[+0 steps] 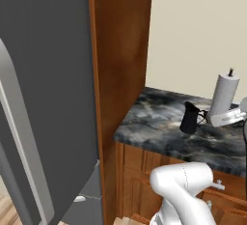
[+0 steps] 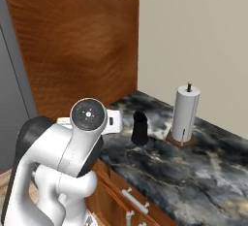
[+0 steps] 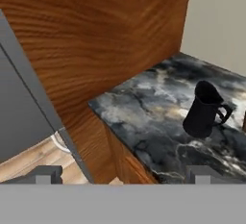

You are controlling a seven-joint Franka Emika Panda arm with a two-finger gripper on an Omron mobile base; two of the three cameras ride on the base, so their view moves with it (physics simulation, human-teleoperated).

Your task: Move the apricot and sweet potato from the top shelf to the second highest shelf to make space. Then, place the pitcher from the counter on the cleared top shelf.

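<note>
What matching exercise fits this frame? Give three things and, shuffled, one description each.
Things:
1. pitcher
2. paper towel roll
3. counter

Descriptions:
A. white, upright on a holder
B. dark marbled stone over wooden cabinets
C. black, standing on the stone with a side handle

Pairs: 1-C, 2-A, 3-B

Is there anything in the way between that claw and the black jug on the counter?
Nothing visible does. In the hand view the open claw looks across bare marbled counter at the pitcher. The paper towel roll stands off to the side.
</note>
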